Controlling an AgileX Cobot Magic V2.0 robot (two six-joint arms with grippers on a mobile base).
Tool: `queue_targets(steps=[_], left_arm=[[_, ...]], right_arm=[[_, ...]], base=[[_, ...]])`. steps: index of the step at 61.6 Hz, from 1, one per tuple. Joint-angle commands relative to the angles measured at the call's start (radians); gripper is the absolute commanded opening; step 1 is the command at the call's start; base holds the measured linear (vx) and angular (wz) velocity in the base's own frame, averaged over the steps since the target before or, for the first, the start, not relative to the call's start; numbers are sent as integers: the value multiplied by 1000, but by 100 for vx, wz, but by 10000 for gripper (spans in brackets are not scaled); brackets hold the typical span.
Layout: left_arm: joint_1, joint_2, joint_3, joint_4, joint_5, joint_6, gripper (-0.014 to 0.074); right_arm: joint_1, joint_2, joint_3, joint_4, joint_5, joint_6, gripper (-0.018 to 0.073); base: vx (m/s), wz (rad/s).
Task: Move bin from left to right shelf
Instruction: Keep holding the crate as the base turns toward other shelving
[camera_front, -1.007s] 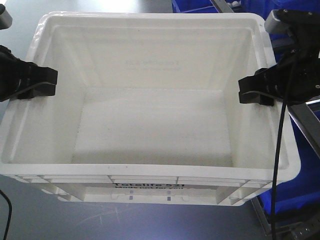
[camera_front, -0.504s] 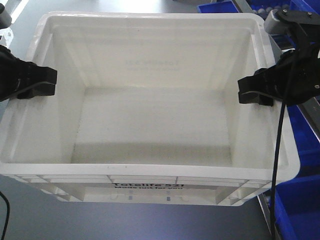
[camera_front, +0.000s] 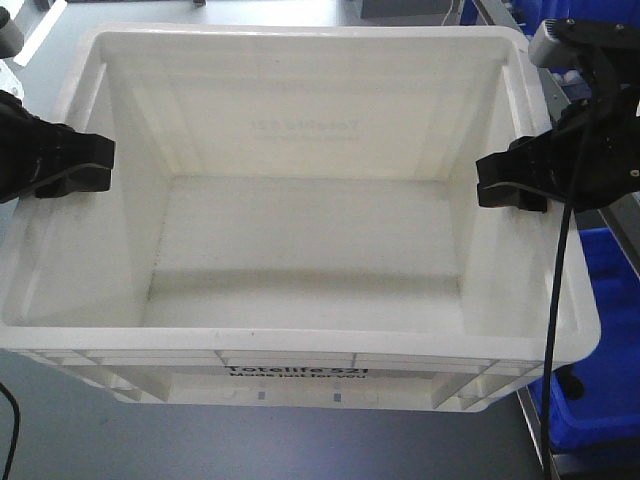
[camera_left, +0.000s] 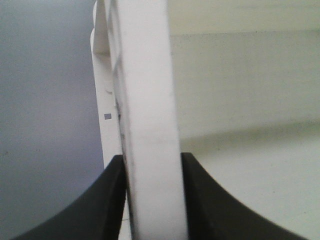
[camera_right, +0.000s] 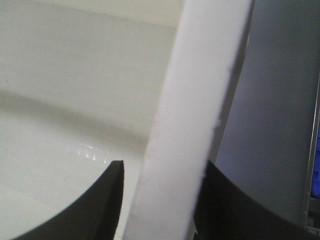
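- Bin (camera_front: 300, 345) rim is clamped by left gripper (camera_front: 100, 165) and right gripper (camera_front: 495, 182) on opposite sides.
- Uneven arm motion could twist it loose or strike the blue bin (camera_front: 610, 300).

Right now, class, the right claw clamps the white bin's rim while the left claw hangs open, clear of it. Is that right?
Not quite. The left claw is neither open nor clear: the left wrist view shows the rim of the white bin pinched between its fingers. The right claw does clamp the opposite rim.
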Motion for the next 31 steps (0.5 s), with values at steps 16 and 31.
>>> queue_targets(steps=[16,31], left_arm=[[-5,-44,-35,-44,-95,46,-8],[-5,-44,-35,-44,-95,46,-8]], right_arm=[[-5,-34,-33,-8,-68,-18,-4],[-5,-34,-33,-8,-67,-18,-4]], base=[[47,-2],[47,0]])
